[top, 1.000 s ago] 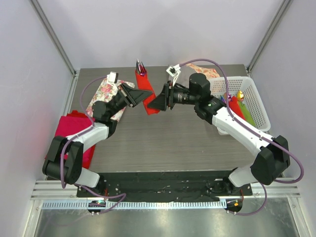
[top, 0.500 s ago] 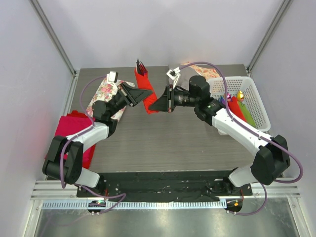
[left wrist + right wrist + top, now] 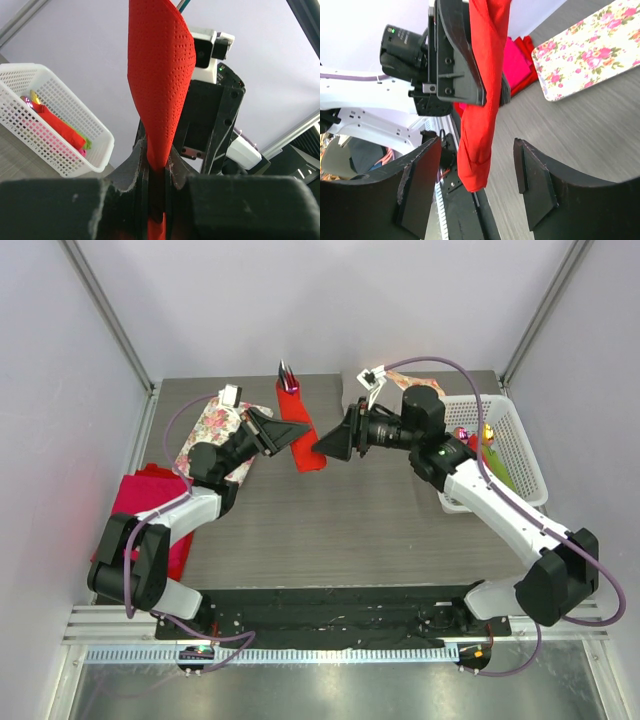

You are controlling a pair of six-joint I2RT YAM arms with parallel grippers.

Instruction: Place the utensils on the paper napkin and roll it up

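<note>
The red paper napkin (image 3: 296, 425) is a long loose roll held up off the table, and dark utensil tips (image 3: 286, 370) stick out of its far end. My left gripper (image 3: 283, 433) is shut on the roll's middle; in the left wrist view the jaws (image 3: 157, 165) pinch the red paper (image 3: 160, 75). My right gripper (image 3: 320, 447) is open just right of the roll's near end. In the right wrist view its fingers (image 3: 417, 190) stand wide apart, with the roll's end (image 3: 477, 130) hanging between them, untouched.
A white basket (image 3: 525, 455) with pink and green rolls stands at the right, also in the left wrist view (image 3: 97, 135). A floral tray (image 3: 208, 430) lies at the back left. A magenta cloth stack (image 3: 145, 495) lies at the left edge.
My right arm has drawn back to the right, away from the roll's near end. The left gripper keeps hold of the roll in place.
</note>
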